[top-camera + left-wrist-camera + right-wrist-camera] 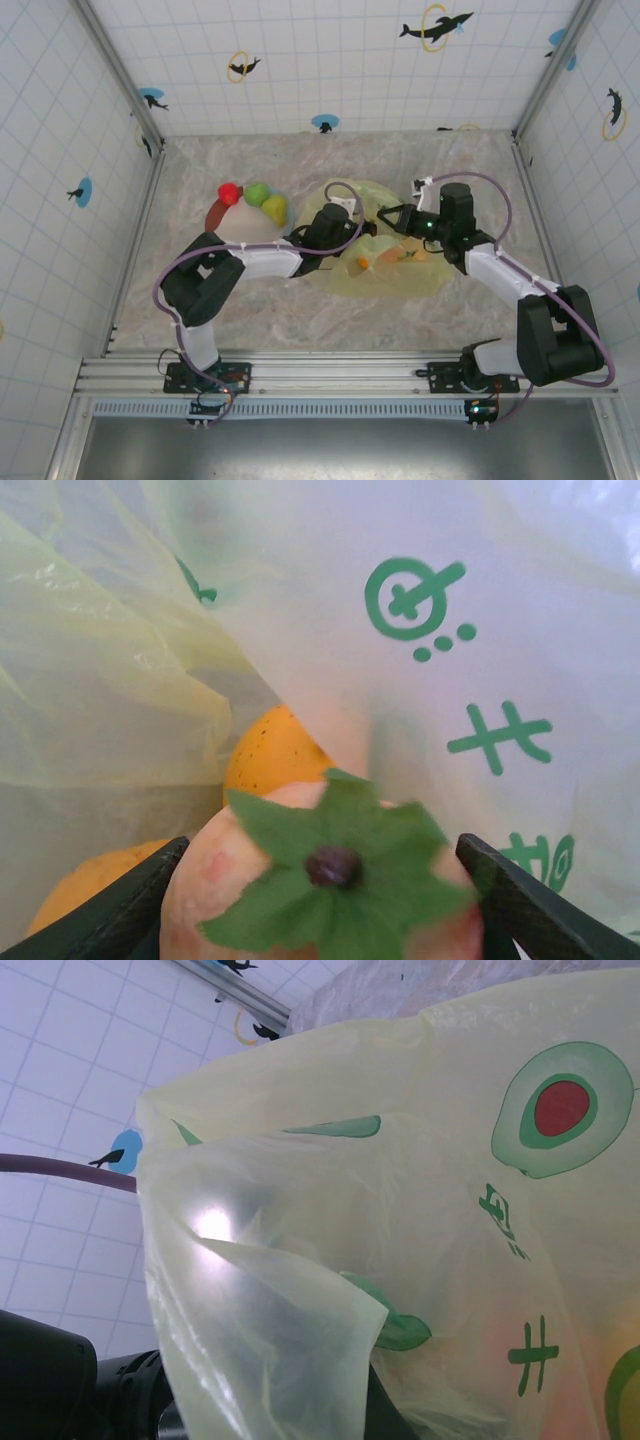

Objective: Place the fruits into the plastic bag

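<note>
left claw (320, 878) straddling pink leaf-topped toy fruit (330, 865), grip unclear | right claw (386, 216) pinching translucent yellow-green plastic bag (400, 1190) | risk: film likely sagging, snagging fruit at upper right

The pale fruit (330, 880) runs off the bottom edge, an orange fruit (270, 760) sits half hidden behind it, and the bag (400, 1210) veils the tips of the right gripper (388, 217).

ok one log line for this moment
left gripper: around pink fruit inside plastic bag | right gripper: shut on bag edge | plate: three fruits not yet bagged
</note>
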